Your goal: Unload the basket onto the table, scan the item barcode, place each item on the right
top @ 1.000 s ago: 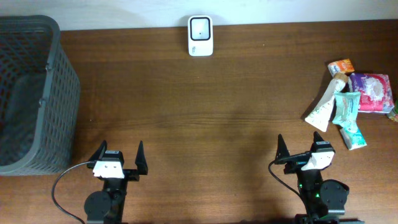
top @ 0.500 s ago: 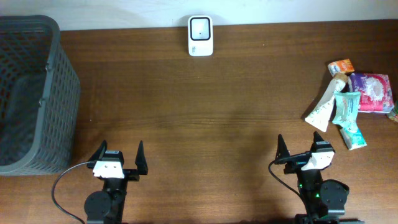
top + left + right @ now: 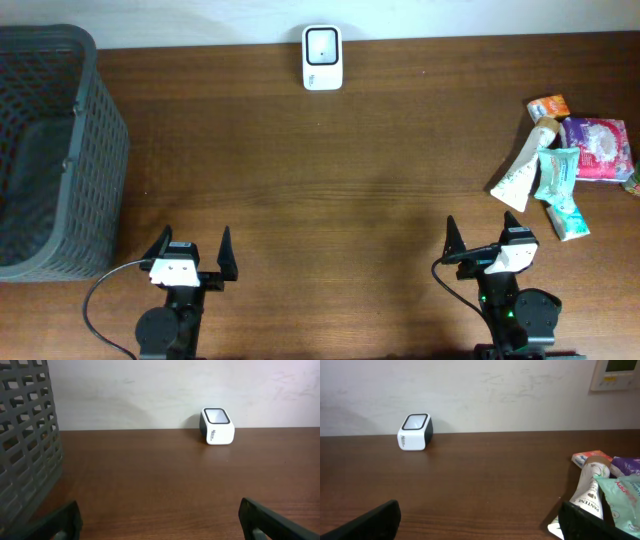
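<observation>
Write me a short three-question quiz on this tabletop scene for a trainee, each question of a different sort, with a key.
1. True or false: the left end effector and the right end effector each hold an item.
2. Fill in: the pile of packets lies on the robot's ____ side.
3. Where does the white barcode scanner stand? A) at the far edge of the table, by the wall; B) between the two end effectors; C) on top of the packets.
Key: 1 false, both are open and empty; 2 right; 3 A.
</observation>
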Robot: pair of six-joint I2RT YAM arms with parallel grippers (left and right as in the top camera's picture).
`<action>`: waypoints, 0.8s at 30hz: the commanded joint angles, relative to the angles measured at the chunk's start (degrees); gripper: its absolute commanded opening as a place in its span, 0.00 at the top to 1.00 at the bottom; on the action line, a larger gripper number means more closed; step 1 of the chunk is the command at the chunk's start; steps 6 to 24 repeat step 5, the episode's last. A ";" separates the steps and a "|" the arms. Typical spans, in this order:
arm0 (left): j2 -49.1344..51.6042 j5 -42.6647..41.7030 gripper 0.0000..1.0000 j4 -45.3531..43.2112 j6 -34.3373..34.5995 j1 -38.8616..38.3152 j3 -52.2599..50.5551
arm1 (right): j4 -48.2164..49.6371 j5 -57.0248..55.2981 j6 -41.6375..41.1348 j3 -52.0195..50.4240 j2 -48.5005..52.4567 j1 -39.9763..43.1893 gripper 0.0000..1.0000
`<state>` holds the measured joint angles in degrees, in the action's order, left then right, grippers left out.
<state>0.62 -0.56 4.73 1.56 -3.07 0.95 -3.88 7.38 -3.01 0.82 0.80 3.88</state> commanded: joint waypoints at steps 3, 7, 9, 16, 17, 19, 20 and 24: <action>-0.28 0.39 0.01 0.02 0.13 0.24 -0.44 | -0.13 -0.50 -0.22 -0.50 -0.59 0.28 0.01; -0.28 0.39 0.01 0.02 0.13 0.24 -0.44 | -0.15 -0.50 -0.22 -0.50 -0.59 0.28 0.01; -0.28 0.39 0.01 0.02 0.13 0.24 -0.44 | -0.15 -0.50 -0.22 -0.50 -0.59 0.28 0.01; -0.28 0.39 0.01 0.02 0.13 0.24 -0.44 | -0.15 -0.50 -0.22 -0.50 -0.59 0.28 0.01; -0.28 0.39 0.01 0.02 0.13 0.24 -0.44 | -0.15 -0.50 -0.22 -0.50 -0.59 0.28 0.01; -0.28 0.39 0.01 0.02 0.13 0.24 -0.44 | -0.15 -0.50 -0.22 -0.50 -0.59 0.28 0.01; -0.28 0.39 0.01 0.02 0.13 0.24 -0.44 | -0.15 -0.50 -0.22 -0.50 -0.59 0.28 0.01; -0.28 0.39 0.01 0.02 0.13 0.24 -0.44 | -0.15 -0.50 -0.22 -0.50 -0.59 0.28 0.01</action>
